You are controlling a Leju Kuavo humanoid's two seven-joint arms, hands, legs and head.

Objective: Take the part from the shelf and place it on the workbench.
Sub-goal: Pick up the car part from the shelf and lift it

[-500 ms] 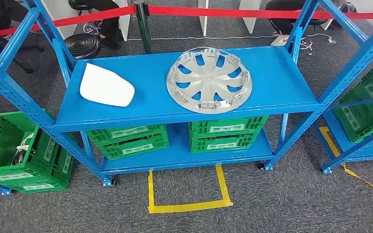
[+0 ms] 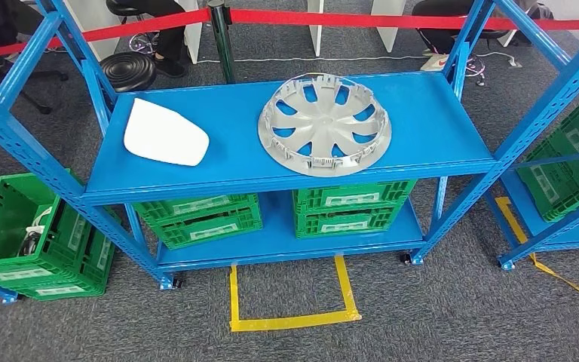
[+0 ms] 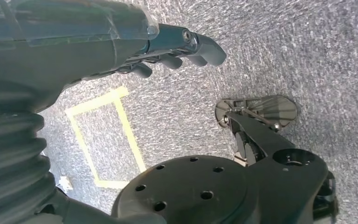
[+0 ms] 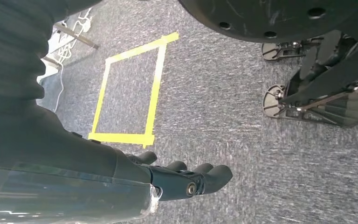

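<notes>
Nothing has shifted in the last half-second — both the left hand [image 3: 177, 44] and right hand [image 4: 186, 179] hang empty, fingers loosely extended, over carpet, the silver wheel cover [image 2: 324, 124] untouched mid-shelf [image 2: 452, 113], near its front edge — the pick unstarted.

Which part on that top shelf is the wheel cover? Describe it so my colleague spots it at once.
Look at the blue rack facing the robot, on its top shelf. Two parts lie there; the wheel cover lies toward the right. It is round, silver-grey and spoked with clips around its rim, unlike the smooth white panel lying apart on the left.
</notes>
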